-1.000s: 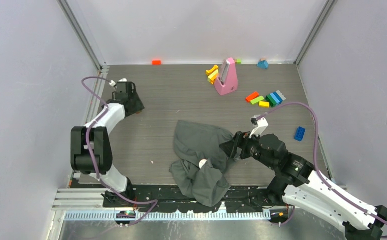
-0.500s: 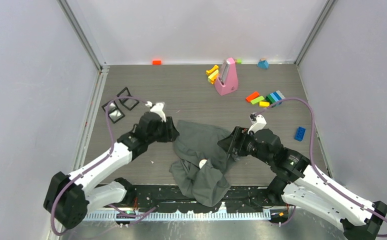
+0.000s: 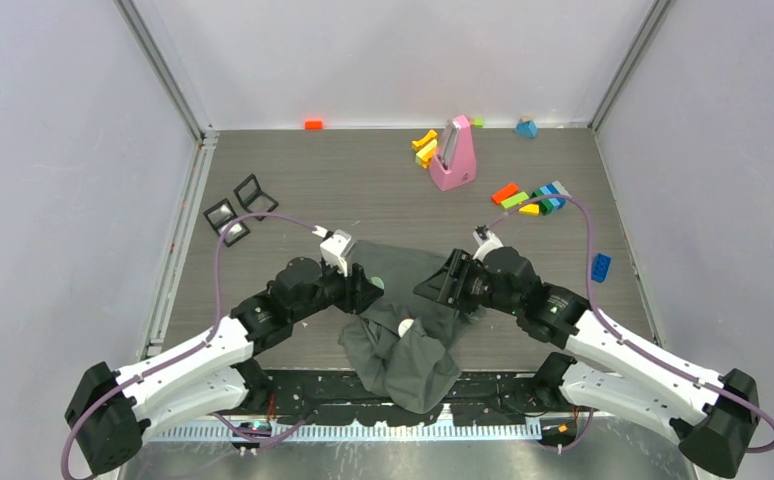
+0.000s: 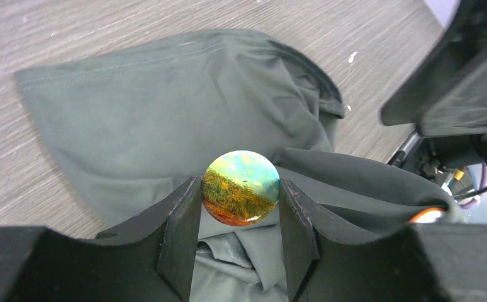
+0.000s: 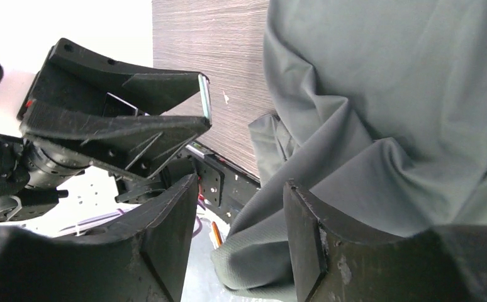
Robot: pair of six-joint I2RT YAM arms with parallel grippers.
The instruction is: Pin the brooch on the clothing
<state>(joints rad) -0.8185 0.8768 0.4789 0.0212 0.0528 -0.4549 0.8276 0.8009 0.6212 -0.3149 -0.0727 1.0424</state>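
The dark grey T-shirt [image 3: 410, 362] lies crumpled at the near middle of the table, a round white badge lying on it. My left gripper [image 3: 367, 286] is at the shirt's left edge and is shut on the brooch [image 4: 241, 187], a round badge with a blue, yellow and orange landscape, held above the shirt [image 4: 134, 126]. My right gripper [image 3: 437, 286] is open over the shirt's right side. In the right wrist view a fold of the shirt [image 5: 386, 94] lies beside the right gripper [image 5: 241, 185]. The left gripper [image 5: 165, 107] faces it, the brooch edge-on [image 5: 204, 97].
A pink stand [image 3: 452, 153] and yellow pieces [image 3: 425, 148] are at the back. Coloured blocks [image 3: 533, 197], a blue brick [image 3: 600, 267], a teal block [image 3: 527, 127] and an orange brick [image 3: 313, 124] lie around. Small black frames [image 3: 238, 207] sit at the left.
My left arm has swung from the far left of the table to the shirt's left edge. My right gripper has moved left and further over the shirt.
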